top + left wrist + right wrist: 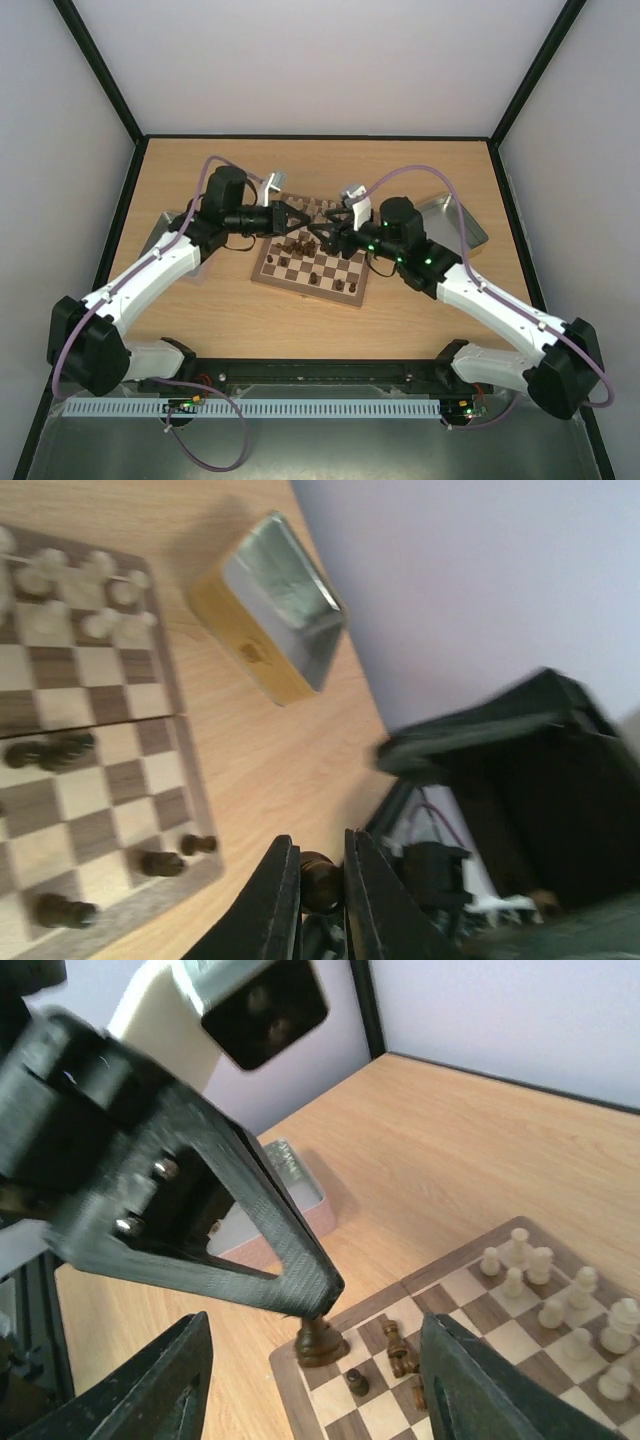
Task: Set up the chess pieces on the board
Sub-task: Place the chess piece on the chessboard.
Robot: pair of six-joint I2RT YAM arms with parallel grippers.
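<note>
- In the top view the left tray (158, 235) is mostly hidden under the left arm. The right wrist view shows it clearly, on the table near the corner of the board (300, 290).
- The left gripper (320, 852) is clenched on a dark piece (318, 882). Its own wrist view shows the piece squeezed between the two fingers, while the top view is too small to show this.
- The right wrist view adds that this dark piece is held in the air above the board, with other dark pieces (398, 1348) below it.
- The right gripper (327, 232) is released. Its fingers (150, 1390) stand wide apart and hold nothing, just beside the left gripper above the board.
- The light pieces (550, 1290) stand in rows at the other end of the board.
- The right tray (455, 222) lies to the right of the board, apart from it.
</note>
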